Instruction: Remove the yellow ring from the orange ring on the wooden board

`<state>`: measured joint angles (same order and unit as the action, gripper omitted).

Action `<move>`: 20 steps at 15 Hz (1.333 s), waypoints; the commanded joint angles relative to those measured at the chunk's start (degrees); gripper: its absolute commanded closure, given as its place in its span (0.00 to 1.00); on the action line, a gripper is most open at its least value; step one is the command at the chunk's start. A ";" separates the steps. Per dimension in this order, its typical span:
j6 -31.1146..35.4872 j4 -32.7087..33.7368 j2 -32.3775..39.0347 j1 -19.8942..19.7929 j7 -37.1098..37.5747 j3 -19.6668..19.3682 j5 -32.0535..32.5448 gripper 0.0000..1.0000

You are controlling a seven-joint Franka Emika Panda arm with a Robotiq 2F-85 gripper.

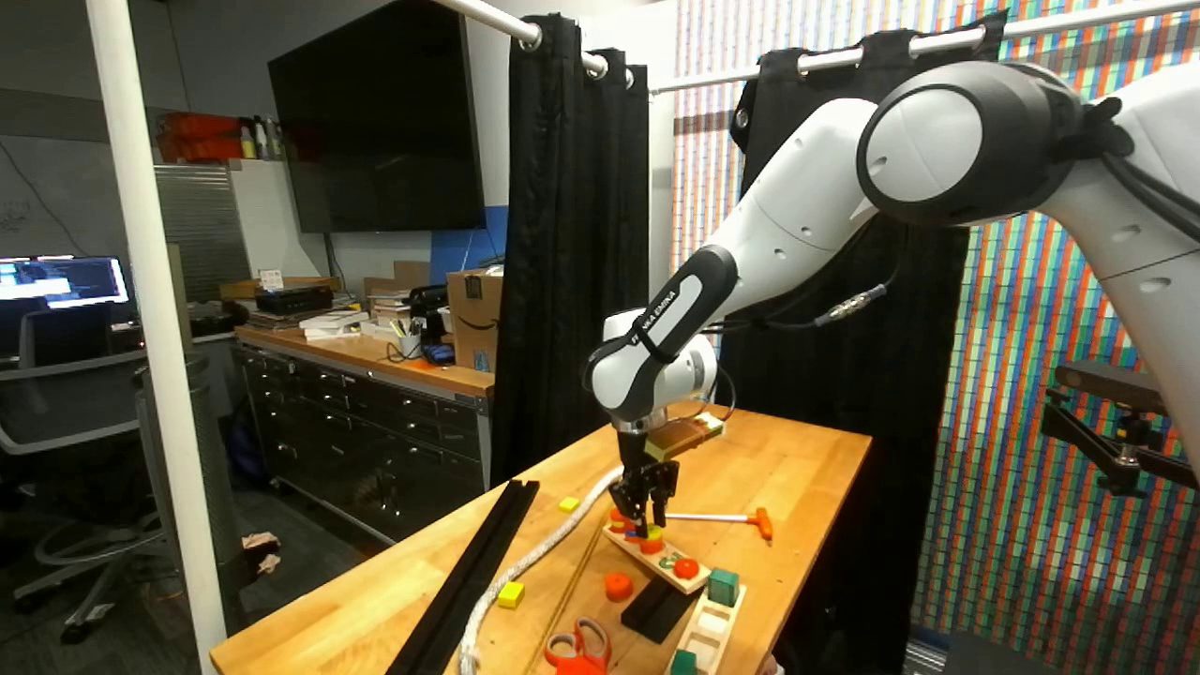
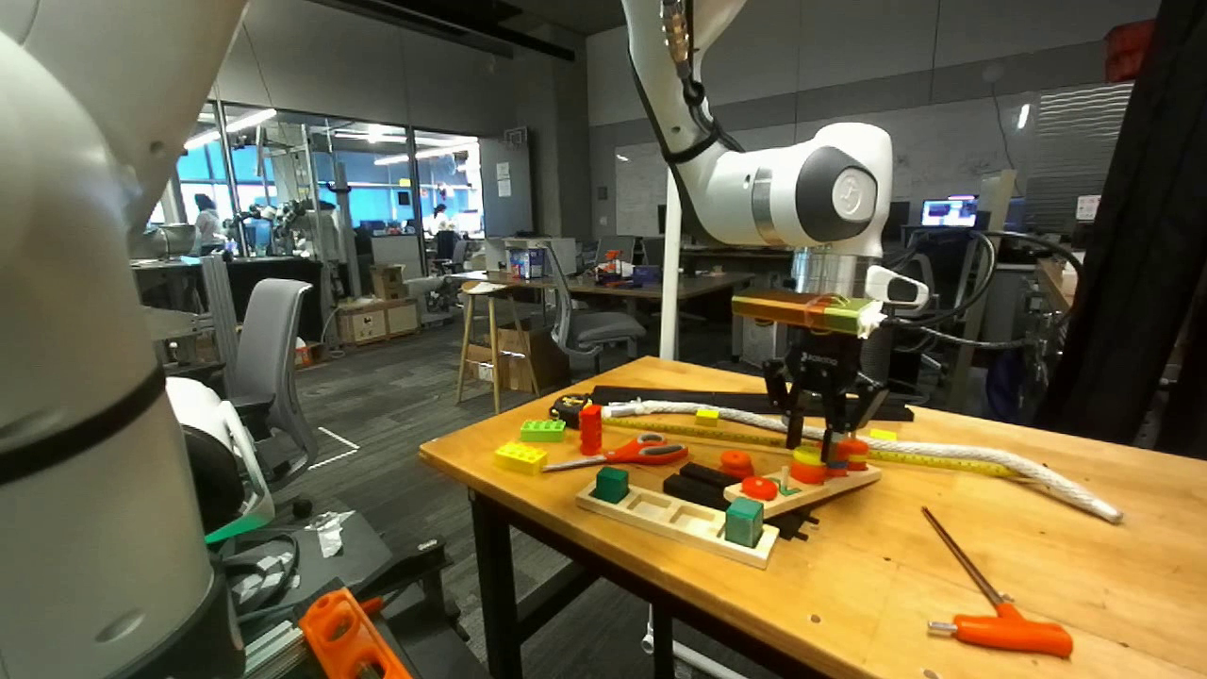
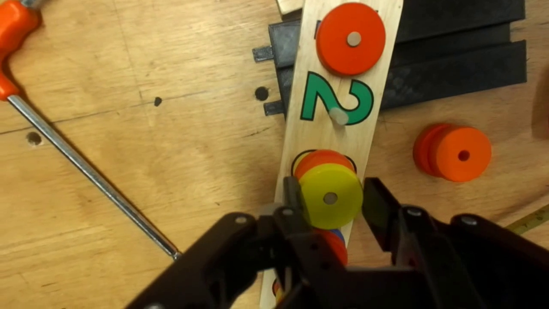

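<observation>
Yellow ring [image 3: 339,211] partly hides orange ring [image 3: 324,158]; gripper [image 3: 331,189] contact unclear, 3 views.

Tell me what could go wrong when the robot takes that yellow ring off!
The orange ring sits right under the yellow ring, so both might come up together. The wooden peg board lies across a black grooved piece, so it may wobble if the claw tugs sideways. And a red ring is close by, so the claw could bump it.

Hand [image 1: 651,529] at yellow ring [image 1: 654,532], orange ring [image 1: 652,547] beneath
</observation>
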<state>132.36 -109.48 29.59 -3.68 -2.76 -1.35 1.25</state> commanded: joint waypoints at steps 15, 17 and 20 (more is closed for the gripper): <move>2.92 -5.84 -5.64 5.11 2.19 0.77 5.57 0.78; 3.94 -6.74 -5.58 5.29 1.02 1.61 5.29 0.78; 5.40 -7.74 -5.34 5.13 -0.91 2.71 4.77 0.78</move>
<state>135.36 -114.90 25.87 1.59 -1.32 0.59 6.23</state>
